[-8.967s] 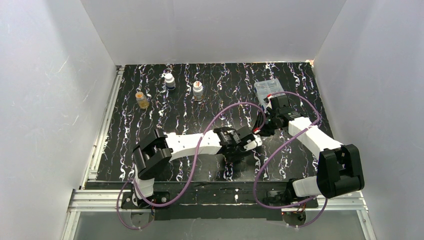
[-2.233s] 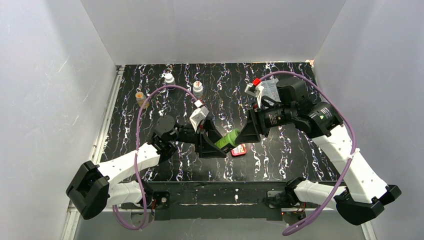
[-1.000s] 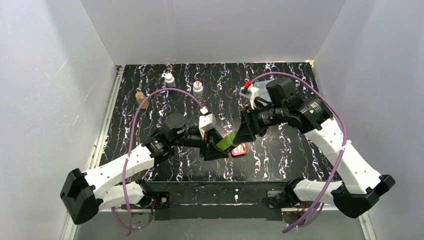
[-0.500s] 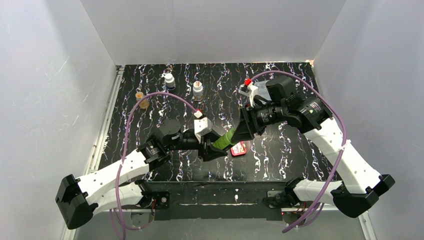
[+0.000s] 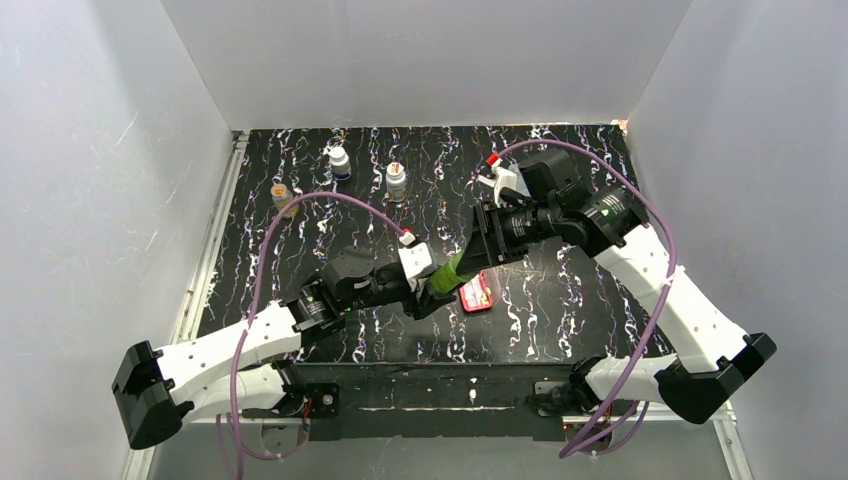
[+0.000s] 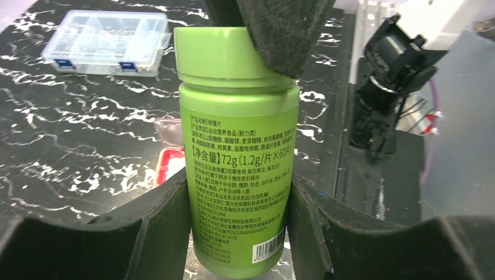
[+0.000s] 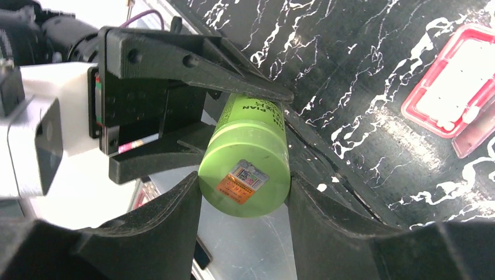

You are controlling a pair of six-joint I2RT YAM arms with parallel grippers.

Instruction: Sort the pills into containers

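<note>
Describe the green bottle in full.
The green bottle is a glossy lime plastic cylinder with a matching screw cap, printed text, a barcode near its base, and an orange-and-silver sticker on the cap top. It hangs tilted above the table. The left gripper clamps its body and the right gripper its cap.

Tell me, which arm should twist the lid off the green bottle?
The right one, probably. The right gripper is clamped on the cap of the green bottle. The left gripper holds the bottle's body, so it can steady the bottle during the twist.
</note>
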